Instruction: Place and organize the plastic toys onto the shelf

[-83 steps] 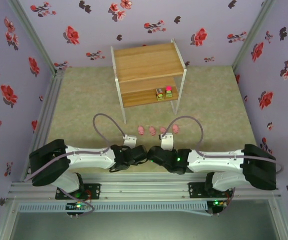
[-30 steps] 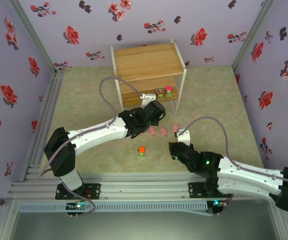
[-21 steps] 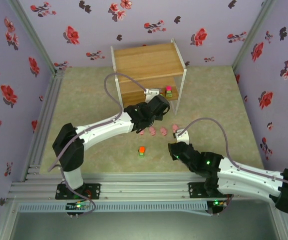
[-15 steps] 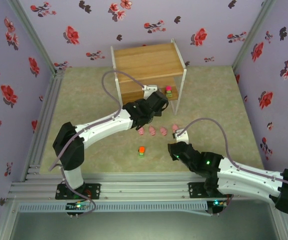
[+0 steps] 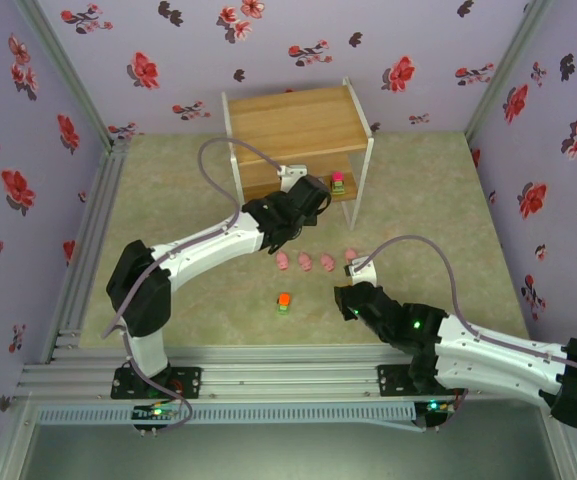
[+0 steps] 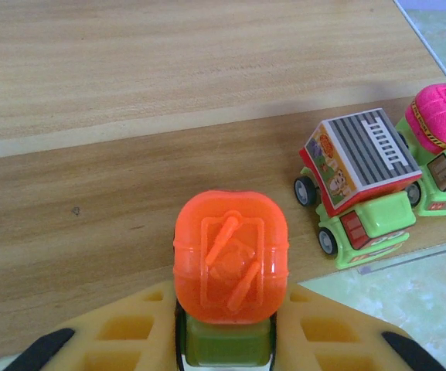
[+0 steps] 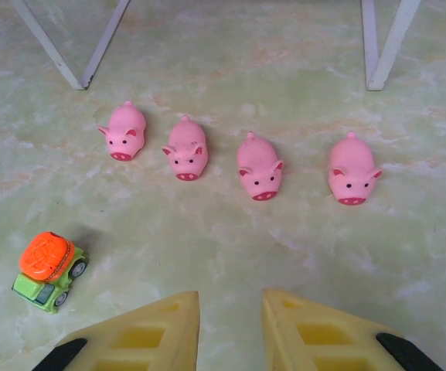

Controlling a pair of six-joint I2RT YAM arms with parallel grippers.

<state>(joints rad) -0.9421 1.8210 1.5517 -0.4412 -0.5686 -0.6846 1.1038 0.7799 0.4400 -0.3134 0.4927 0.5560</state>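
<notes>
Table (image 5: 168, 200): green marbled, floral walls.
Shelf (image 5: 293, 140): 12 o'clock; two trucks (image 6: 358, 185) on lower board.
L gripper (image 6: 226, 352): clamps orange-top truck (image 6: 230, 255) over lower board.
R gripper (image 7: 230, 309): near-closed, empty; pigs (image 7: 261, 166) at its 12.
Handling: prob. light, hard, slick; wheels roll, so pinch body sides.

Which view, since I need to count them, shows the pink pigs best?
The right wrist view: all four pigs stand in a clear row on the floor, faces visible. The top external view gives them as tiny pink blobs in front of the shelf. The left wrist camera faces the shelf's board.
</notes>
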